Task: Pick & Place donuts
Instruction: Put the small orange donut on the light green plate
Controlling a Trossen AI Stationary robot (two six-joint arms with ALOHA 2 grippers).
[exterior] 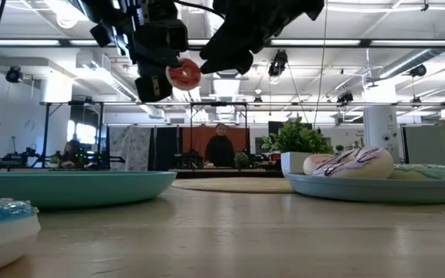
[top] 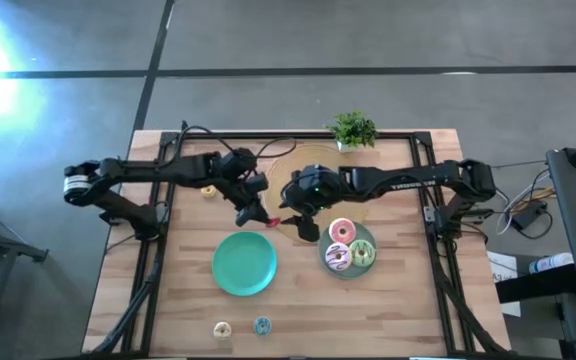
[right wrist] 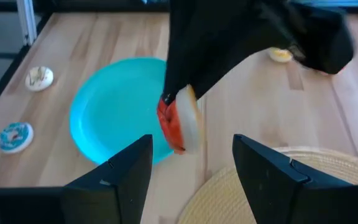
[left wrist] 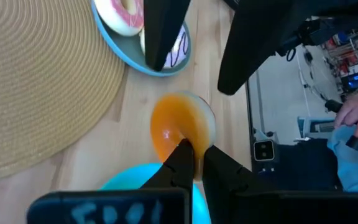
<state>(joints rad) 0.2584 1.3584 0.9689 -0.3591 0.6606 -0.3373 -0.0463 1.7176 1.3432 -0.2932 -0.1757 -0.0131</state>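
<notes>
My left gripper (top: 258,212) is shut on an orange-red mini donut (top: 271,220) with a cream underside, in the air between the teal plate (top: 245,262) and the tan disc. The donut also shows in the low view (exterior: 184,75). My right gripper (right wrist: 194,180) is open and hovers just to the donut's right, touching nothing. Pink, green and white-purple donuts (top: 348,245) lie on the grey-blue plate (top: 366,268). A yellow mini donut (top: 208,190), a cream one (top: 222,329) and a teal one (top: 261,325) lie flat on the table. My left gripper pinches the orange-red donut by its rim (left wrist: 184,148) between the two fingers (left wrist: 222,168). The donut sticks out beyond the fingertips, standing on edge (right wrist: 179,121). It is lifted clear of the table, as the low view shows.
The large woven tan disc (top: 278,165) lies under both arms at the table's far middle. A small potted plant (top: 353,130) stands at the far edge. A black frame rail (top: 438,250) runs along the table's sides. People show in the room beyond.
</notes>
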